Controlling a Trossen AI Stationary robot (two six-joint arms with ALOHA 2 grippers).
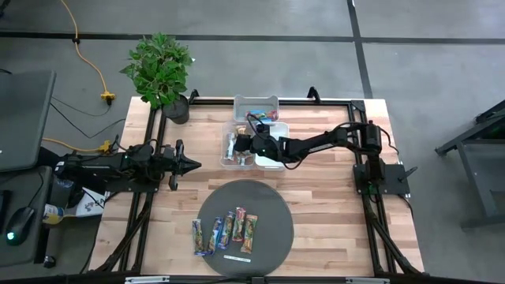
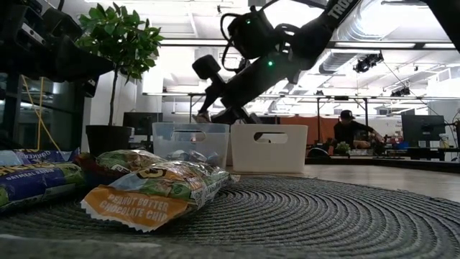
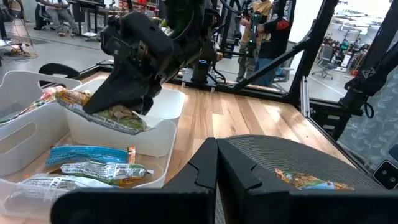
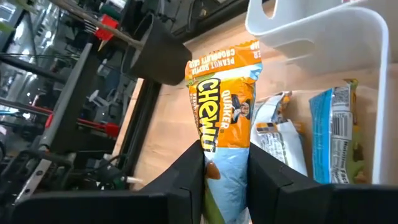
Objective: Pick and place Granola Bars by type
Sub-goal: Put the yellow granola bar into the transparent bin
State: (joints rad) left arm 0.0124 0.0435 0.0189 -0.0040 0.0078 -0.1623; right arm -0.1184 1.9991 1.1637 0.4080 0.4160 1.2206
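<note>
Butcher-block tabletop: over the clear plastic bin [image 1: 254, 146], the right gripper [image 4: 224, 163] clamps an orange foil-wrapped Chewy bar [image 4: 222, 109], seemingly for sorting, while the left gripper [image 3: 216, 163] waits clenched beside it.

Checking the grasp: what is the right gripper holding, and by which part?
An orange bar, pinched near one end by the right gripper.

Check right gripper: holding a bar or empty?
Holding. The right gripper is shut on an orange Chewy bar, above the bin.
</note>
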